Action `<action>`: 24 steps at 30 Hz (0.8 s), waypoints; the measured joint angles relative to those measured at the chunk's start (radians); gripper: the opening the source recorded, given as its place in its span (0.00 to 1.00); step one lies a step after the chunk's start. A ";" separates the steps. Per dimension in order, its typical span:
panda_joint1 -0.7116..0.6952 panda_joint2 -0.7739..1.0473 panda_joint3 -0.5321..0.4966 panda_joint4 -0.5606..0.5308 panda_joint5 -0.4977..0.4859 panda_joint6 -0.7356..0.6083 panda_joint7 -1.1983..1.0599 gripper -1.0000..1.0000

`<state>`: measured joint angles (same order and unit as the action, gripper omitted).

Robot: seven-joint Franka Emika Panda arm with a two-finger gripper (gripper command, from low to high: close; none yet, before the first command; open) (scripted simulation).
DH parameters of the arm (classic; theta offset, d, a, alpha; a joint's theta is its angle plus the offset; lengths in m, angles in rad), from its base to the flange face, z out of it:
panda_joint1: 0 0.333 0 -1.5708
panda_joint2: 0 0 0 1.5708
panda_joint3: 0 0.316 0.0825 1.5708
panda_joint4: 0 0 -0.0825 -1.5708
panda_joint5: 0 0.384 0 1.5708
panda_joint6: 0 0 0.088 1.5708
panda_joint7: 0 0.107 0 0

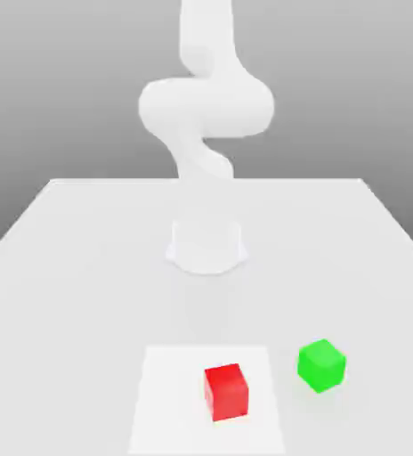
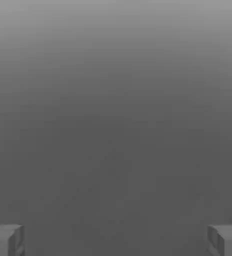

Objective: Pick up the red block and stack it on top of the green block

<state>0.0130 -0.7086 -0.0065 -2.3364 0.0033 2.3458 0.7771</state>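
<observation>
Two blocks lay at the bottom of the exterior view on a white table (image 1: 59, 267), in front of the white arm (image 1: 206, 111) that rose from its round base (image 1: 206, 247) at the middle of the frame and ran out of the top edge. A paler square patch (image 1: 170, 401) marked the tabletop at the lower centre. On it sat the red block (image 1: 227, 391), flat on one face, near the patch's right side. The green block (image 1: 321, 364) rested just off the patch at the lower right, a little higher in the frame than the red one and apart from it, turned slightly so that a corner faced the camera.

The red block looked like a rigid, smooth-sided cube, probably light, with nothing fragile about it; its flat parallel sides appeared the natural place to take hold, across the middle and low enough to keep it square for stacking. Smooth faces could slip under a weak pinch.

In the hand view the gripper (image 2: 116, 240) stood spread wide, one grey fingertip (image 2: 5, 239) at the lower left corner and the other at the lower right, nothing between them. Beyond them lay plain grey background, so the hand appeared to be pointed away from the table. Both fingertips were cut off by the bottom edge, and the arm's upper links were lost above the exterior frame.
</observation>
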 joint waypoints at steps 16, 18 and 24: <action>0.058 0.586 -0.012 -0.233 0.019 0.294 -0.146 0.50; 0.063 0.659 -0.011 -0.262 0.017 0.330 -0.160 0.50; 0.067 0.876 -0.008 -0.306 0.003 0.467 -0.182 0.50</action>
<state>0.0798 0.1673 -0.0146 -2.6420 0.0067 2.8131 0.5949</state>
